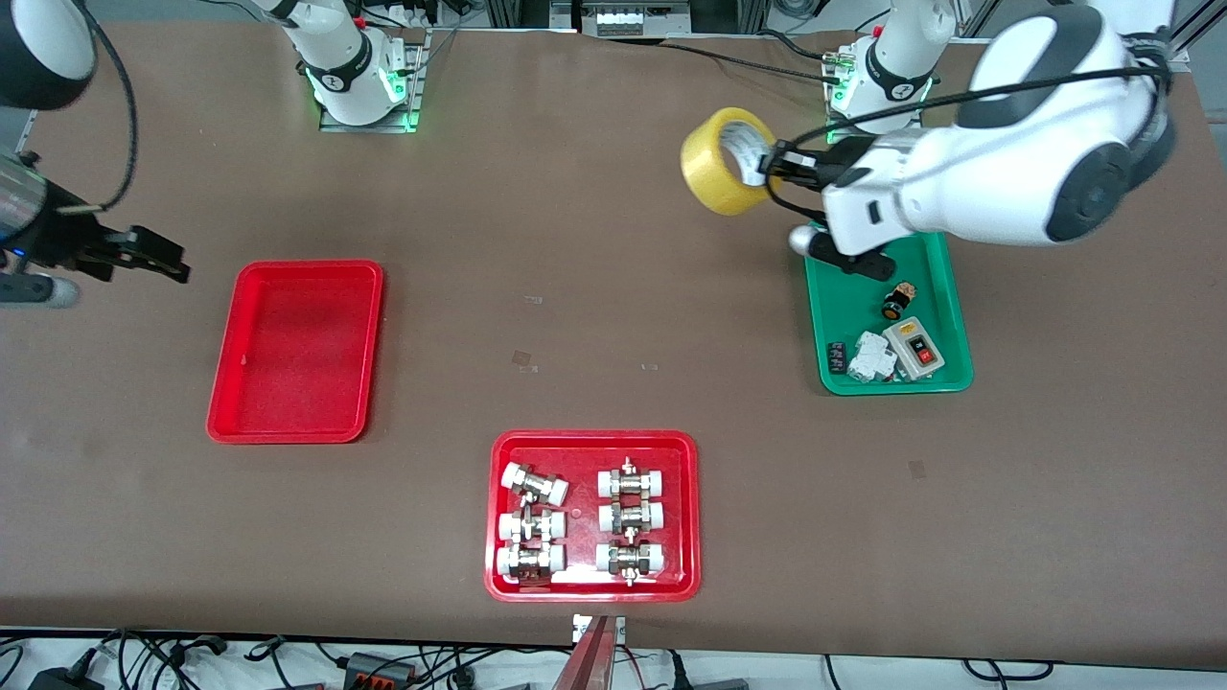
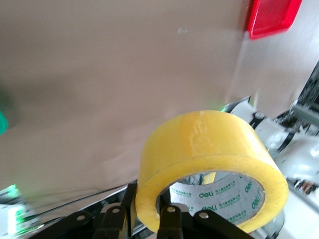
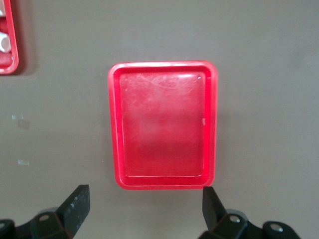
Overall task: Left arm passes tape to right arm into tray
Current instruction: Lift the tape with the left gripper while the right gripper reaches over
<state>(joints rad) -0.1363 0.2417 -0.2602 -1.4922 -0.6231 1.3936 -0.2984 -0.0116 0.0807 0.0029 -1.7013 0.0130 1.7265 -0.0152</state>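
Tape roll is being held aloft, upper right, clenched through its core by left gripper, presented for handover.
Right gripper, jaws spread and empty, is being parked mid-left beside the plain red tray, awaiting the pass.

I can read "deli" printed in green, several times over, on the white inner core of the tape. Nothing else I see is legible

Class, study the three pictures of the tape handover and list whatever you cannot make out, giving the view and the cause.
- Green tray, front view: the left arm covers the end toward the bases.
- Small parts in the green tray: too small to name.
- Left gripper, left wrist view: the picture's edge cuts it off.
- Right gripper, front view: its arm runs off the edge.
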